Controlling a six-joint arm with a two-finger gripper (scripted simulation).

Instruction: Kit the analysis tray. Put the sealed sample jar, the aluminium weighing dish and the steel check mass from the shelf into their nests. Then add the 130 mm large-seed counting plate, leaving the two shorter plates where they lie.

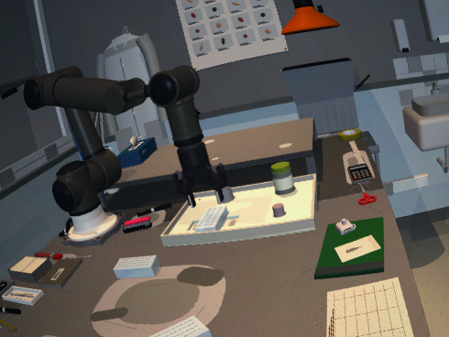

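Note:
The counting plate (211, 218), a pale block with rows of small wells, lies in the left part of the cream analysis tray (243, 210). The sealed sample jar (282, 177), with a green lid, stands upright in the tray's far right part, and the small steel check mass (278, 210) stands in front of it. A grey dish-like shape (227, 194) sits in the tray just behind the plate, partly hidden by a finger. Two other plates lie on the bench in front, one at the left (136, 266) and one at the near edge (183, 328). My gripper (205, 198) hangs just above the plate in the tray, open and empty.
The tray's raised rim surrounds the plate. Behind the tray, the shelf (238, 146) runs across. A red-handled tool (137, 223) lies left of the tray by my base, a green mat (353, 247) lies right of it, and scissors (366, 198) and a calculator (359, 173) lie beyond.

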